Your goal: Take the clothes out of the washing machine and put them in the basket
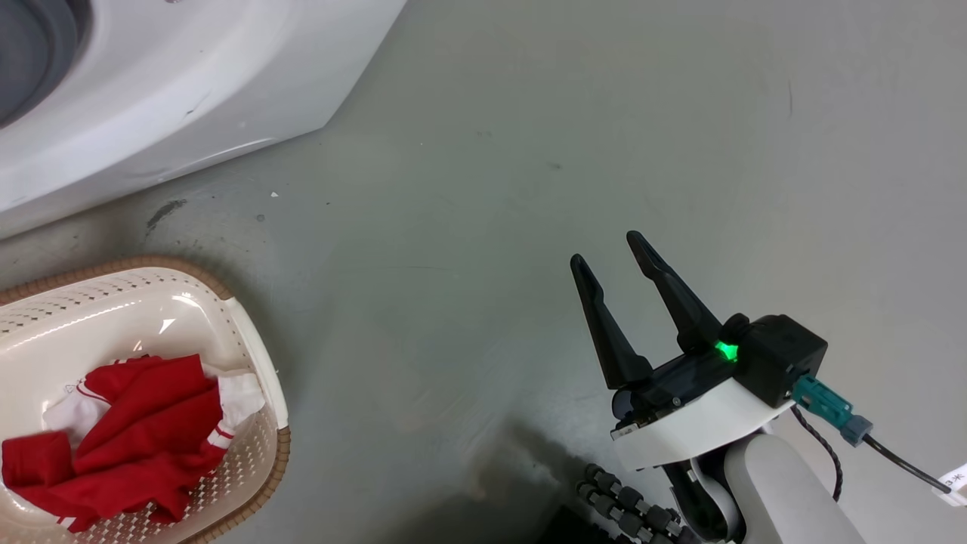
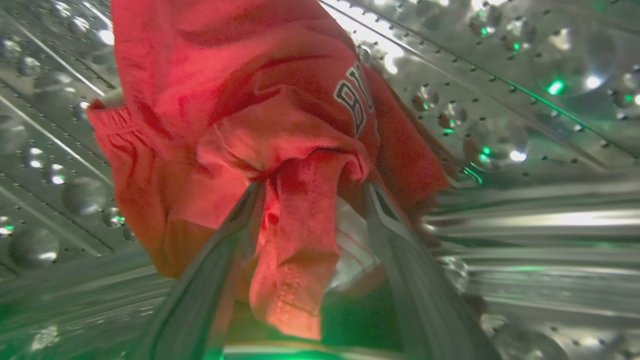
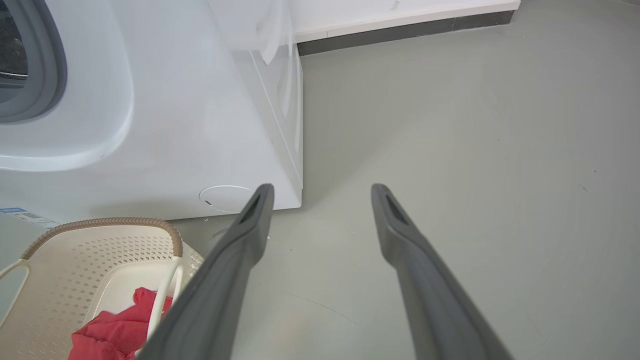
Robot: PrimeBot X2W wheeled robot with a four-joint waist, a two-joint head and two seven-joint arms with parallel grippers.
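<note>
Inside the perforated steel drum (image 2: 525, 100) of the washing machine (image 1: 189, 91) lies a red garment (image 2: 240, 100) with white lettering. My left gripper (image 2: 315, 189) is open, its two fingers spread on either side of a bunched fold of that garment. The cream basket (image 1: 113, 268) stands on the floor in front of the machine, at the lower left of the head view, with red-and-white clothes (image 1: 143, 431) piled in it. My right gripper (image 1: 605, 249) hovers open over bare floor to the right of the basket, holding nothing. The right wrist view has the basket (image 3: 100, 245) and red clothes (image 3: 115, 330) at the lower left of the right gripper (image 3: 322, 187).
The machine's white front (image 3: 200, 125) and grey porthole rim (image 3: 45, 65) rise behind the basket. Grey floor (image 1: 529, 151) spreads to the right. A wall with a dark skirting (image 3: 400, 30) runs at the back.
</note>
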